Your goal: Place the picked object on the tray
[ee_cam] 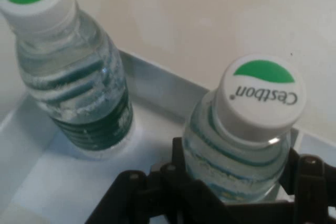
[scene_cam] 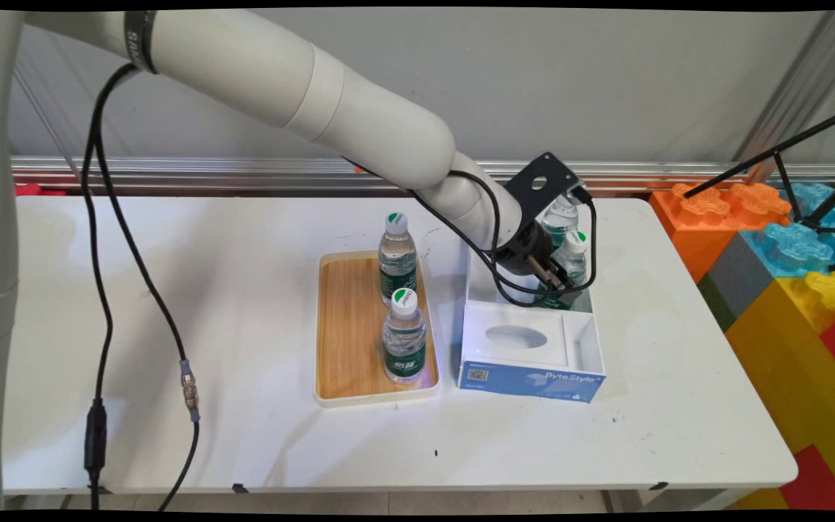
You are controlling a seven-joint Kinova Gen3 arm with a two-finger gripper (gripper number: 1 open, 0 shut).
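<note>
Between the fingers of the gripper [ee_cam: 236, 192] stands an upright water bottle [ee_cam: 247, 129], clasped about its body with its cap pointing straight up (a second bottle [ee_cam: 79, 93] stands apart, further inside the same white box [scene_cam: 533, 348]).

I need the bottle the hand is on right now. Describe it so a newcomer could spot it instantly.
Find the white box with the blue front, right of the wooden tray. Two water bottles stand in its open rear compartment. Yours is the nearer bottle, with the black hand around its body; the other bottle stands free behind it.
</note>
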